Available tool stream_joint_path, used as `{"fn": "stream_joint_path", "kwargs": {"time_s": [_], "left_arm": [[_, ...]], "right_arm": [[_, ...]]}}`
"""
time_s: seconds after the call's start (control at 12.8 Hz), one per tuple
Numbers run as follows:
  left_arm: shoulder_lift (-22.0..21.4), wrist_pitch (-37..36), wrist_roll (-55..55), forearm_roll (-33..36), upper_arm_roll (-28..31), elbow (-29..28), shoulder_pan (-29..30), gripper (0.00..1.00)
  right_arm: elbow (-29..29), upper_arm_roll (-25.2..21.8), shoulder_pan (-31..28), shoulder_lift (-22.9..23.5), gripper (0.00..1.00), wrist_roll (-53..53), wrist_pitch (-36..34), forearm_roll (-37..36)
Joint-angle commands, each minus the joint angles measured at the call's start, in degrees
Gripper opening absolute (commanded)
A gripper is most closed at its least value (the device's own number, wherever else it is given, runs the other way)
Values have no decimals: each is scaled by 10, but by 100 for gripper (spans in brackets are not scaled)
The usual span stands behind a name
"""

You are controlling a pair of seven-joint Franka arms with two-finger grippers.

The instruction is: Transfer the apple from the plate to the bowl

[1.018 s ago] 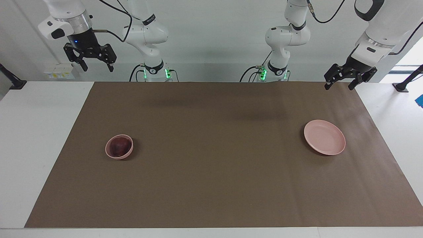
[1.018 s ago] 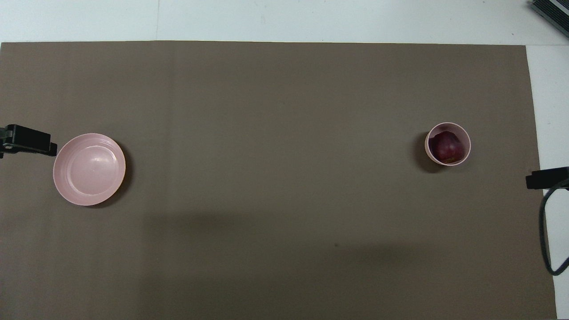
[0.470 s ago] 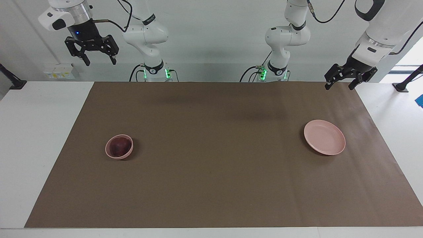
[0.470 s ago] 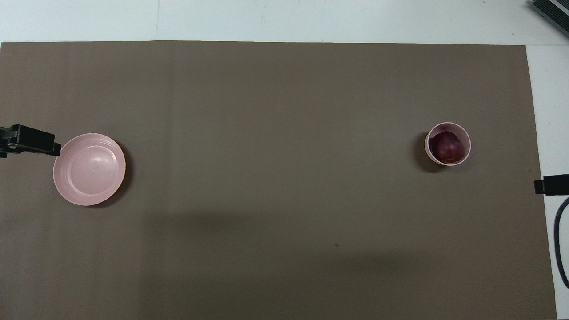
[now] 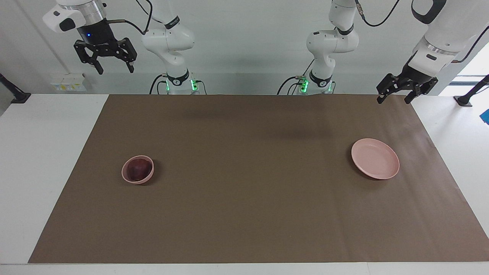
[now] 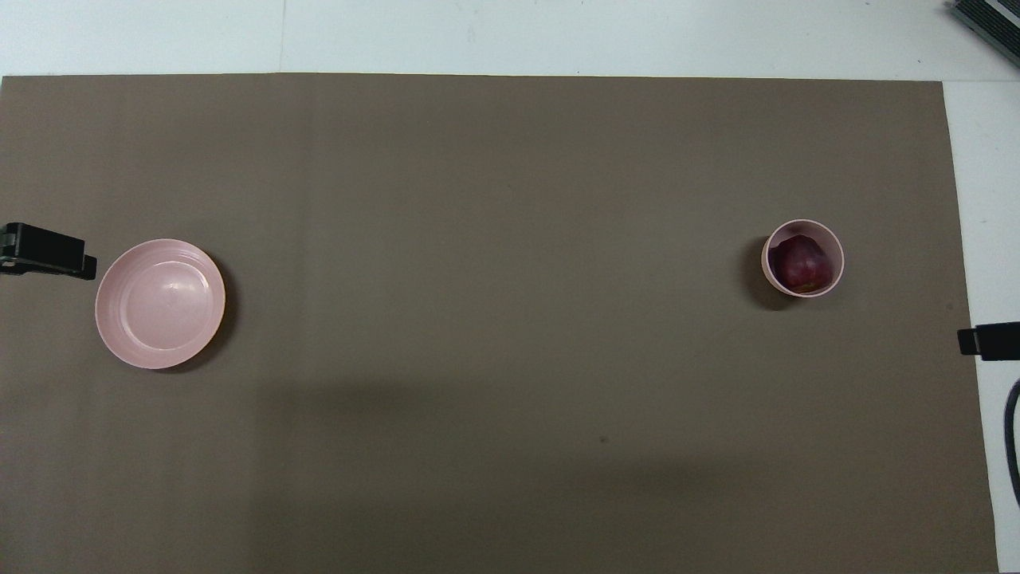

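Both claws, the right gripper [image 5: 112, 70] and the left gripper [image 5: 394, 98], hung spread and empty, high over the table's ends, with the apple [image 5: 136, 170] already in the bowl [image 5: 125, 176] far below, so nothing more seemed needed.

Apple [image 5: 138, 169]: small, round, dark red-maroon, yellowish patch low on the side nearer the robots; seated inside bowl, filling most of the cavity, top about level with the rim. Bowl [image 5: 129, 178]: small, deep, pale pink, upright on the brown mat toward the right arm's end of the bench. Plate [image 5: 375, 158]: wide, shallow, pale pink, low rim, lying flat and bare toward the left arm's end, well apart from bowl.
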Motion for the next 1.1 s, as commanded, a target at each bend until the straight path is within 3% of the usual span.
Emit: {"fn": "stream_joint_path", "kwargs": {"time_s": [0.0,1.02], "left_arm": [[0,-6,9,11,2,18,-2,100],[-5,-12,10,10,2,11,-3,100]], "right_arm": [[11,0,-4,3,100,-11,-8,14],[10,1,-3,5,100,-9,-9,9]]}}
